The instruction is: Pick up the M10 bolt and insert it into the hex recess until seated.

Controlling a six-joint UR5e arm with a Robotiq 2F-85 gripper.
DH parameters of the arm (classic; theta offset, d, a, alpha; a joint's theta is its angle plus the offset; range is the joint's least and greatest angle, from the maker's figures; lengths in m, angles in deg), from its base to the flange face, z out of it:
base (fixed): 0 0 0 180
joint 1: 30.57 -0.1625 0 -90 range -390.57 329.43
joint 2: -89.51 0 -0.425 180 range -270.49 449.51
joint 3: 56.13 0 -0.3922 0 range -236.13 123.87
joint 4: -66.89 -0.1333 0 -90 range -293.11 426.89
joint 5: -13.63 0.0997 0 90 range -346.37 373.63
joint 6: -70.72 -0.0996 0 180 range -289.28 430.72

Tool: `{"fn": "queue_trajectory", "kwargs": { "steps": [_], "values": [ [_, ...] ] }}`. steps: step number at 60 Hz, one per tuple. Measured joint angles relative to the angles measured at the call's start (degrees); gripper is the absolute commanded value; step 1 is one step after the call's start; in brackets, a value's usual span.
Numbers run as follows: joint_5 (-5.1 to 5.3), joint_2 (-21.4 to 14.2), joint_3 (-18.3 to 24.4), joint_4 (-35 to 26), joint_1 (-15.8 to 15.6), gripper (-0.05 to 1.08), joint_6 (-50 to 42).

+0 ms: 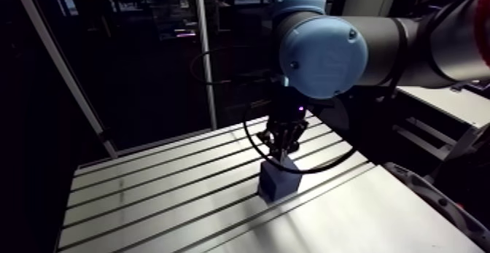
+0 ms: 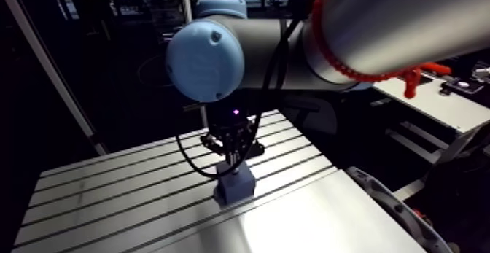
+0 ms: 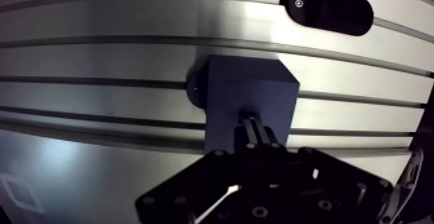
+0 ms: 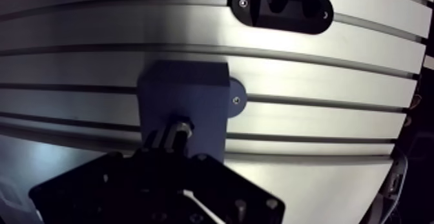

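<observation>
Gripper [image 3: 254, 135] is pinching the bolt [image 4: 180, 127] over the block [image 3: 248, 91]; risk — tilted bolt catching the recess edge and jamming

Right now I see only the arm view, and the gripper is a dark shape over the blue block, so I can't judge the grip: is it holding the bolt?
Observer: Yes. The wrist view shows the gripper shut on the bolt, its metal end over the blue block.
Operator: Is the hex recess visible?
Observer: Partly, as a dark opening at the bolt's end; a round tab with a screw shows at the block's side.
Operator: Anything else nearby?
Observer: A black oval plate lies on the table ahead of the gripper, beyond the block and apart from it.
</observation>
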Motion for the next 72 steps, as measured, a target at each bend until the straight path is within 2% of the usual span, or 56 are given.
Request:
{"fn": "queue_trajectory", "kwargs": {
  "steps": [72],
  "values": [
    [-0.18,1.5,-0.1,0.3,0.2,1.08,0.3]
  ]
}}
